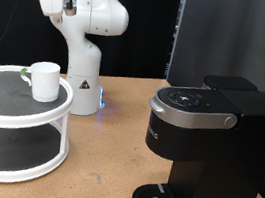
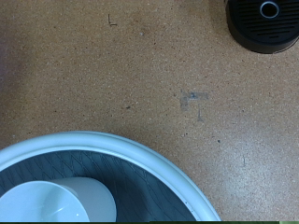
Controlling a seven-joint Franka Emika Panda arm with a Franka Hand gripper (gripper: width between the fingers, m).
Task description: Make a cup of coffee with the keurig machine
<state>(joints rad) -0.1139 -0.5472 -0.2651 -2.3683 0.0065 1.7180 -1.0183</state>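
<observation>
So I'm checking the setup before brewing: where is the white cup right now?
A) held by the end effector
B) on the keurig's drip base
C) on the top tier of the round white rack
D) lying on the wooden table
C: the cup stands upright on the top tier of the round white rack, apart from the keurig machine.

The white arm (image 1: 84, 21) stands upright on its base, its upper links folded towards the exterior view's top left. The hand runs out of frame there, and no fingers show in either view.

the cup (image 1: 45, 80) sits on a two-tier stand (image 1: 17, 126), left of the keurig machine (image 1: 200, 150).
</observation>
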